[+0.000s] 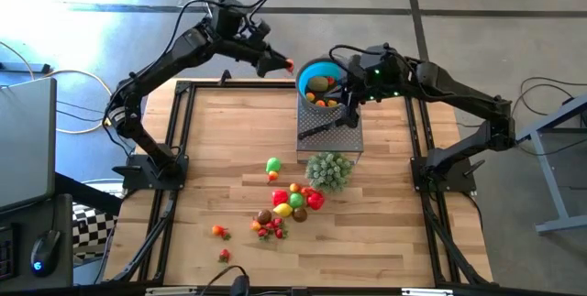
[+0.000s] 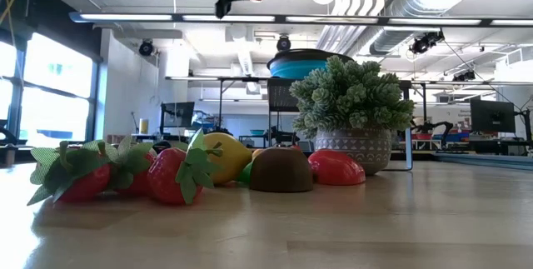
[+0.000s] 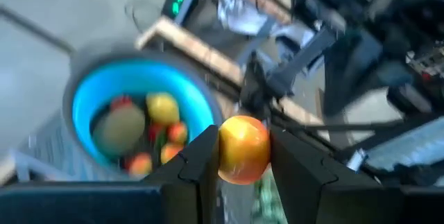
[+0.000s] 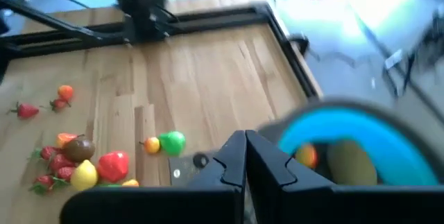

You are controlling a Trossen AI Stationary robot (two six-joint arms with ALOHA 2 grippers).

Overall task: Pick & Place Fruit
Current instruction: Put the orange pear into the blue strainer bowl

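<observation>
My left gripper is high above the middle of the table's far edge and is shut on a small round orange-red fruit, just left of the blue bowl. The bowl stands on a grey mesh stand and holds several fruits. My right gripper is shut at the bowl's right rim, holding nothing. More fruits lie loose on the wooden table, among them a green one and strawberries. My left gripper pinches the round fruit by two opposite sides between its two fingers. The fingers come from the table's left, nearly level and slanting a little down. The fruit is lifted clear, high above the table and beside the bowl's rim.
A pale green bushy plant in a pot stands just in front of the mesh stand. A black frame runs along the table's sides. Three small fruits lie near the front left. A laptop sits off the table's left.
</observation>
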